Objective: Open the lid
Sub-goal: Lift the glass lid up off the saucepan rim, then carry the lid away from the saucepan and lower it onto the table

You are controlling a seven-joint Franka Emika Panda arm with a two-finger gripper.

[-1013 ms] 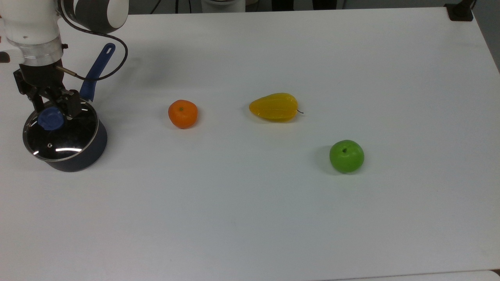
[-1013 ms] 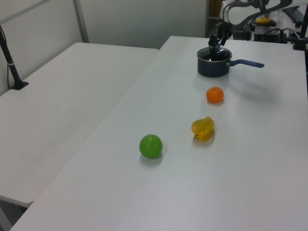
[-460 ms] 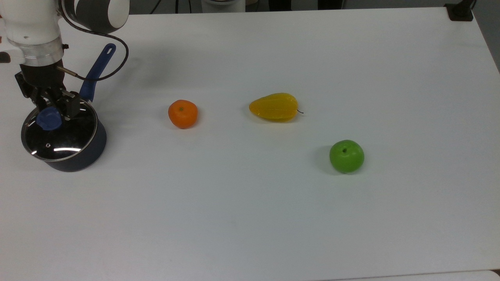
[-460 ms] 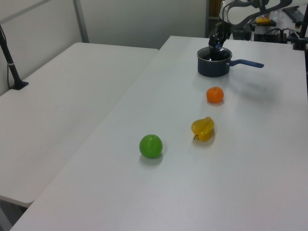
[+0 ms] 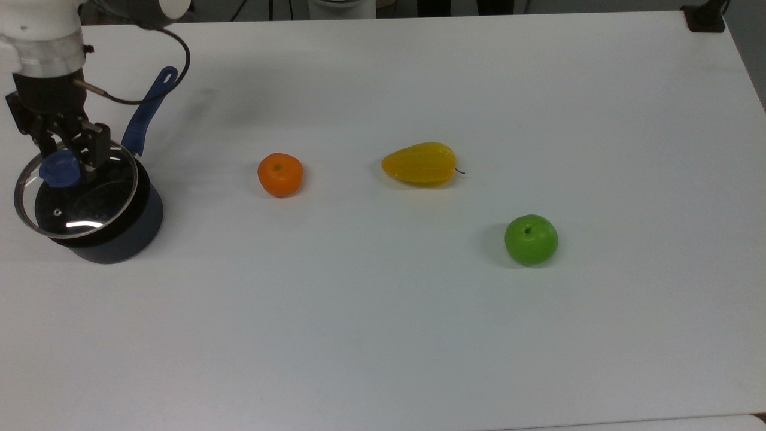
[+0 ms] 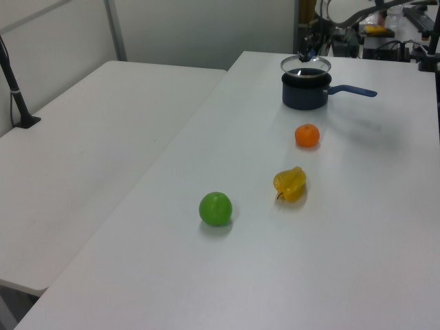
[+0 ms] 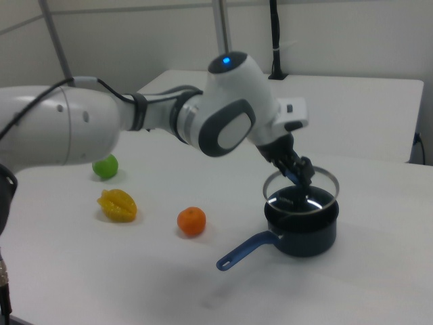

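The jaws of the gripper (image 5: 61, 166) are closed on the blue knob (image 5: 59, 170) of the lid (image 5: 78, 200). The lid hangs clear of the saucepan (image 5: 119, 233), above its rim and offset toward the top view's left. The saucepan stands on the table (image 5: 419, 335), its blue handle (image 5: 148, 111) pointing toward the top view's upper edge. Beyond the saucepan, toward the top view's right, lie an orange (image 5: 280, 174), a yellow fruit (image 5: 420, 163) and a green apple (image 5: 531, 239), in that order.
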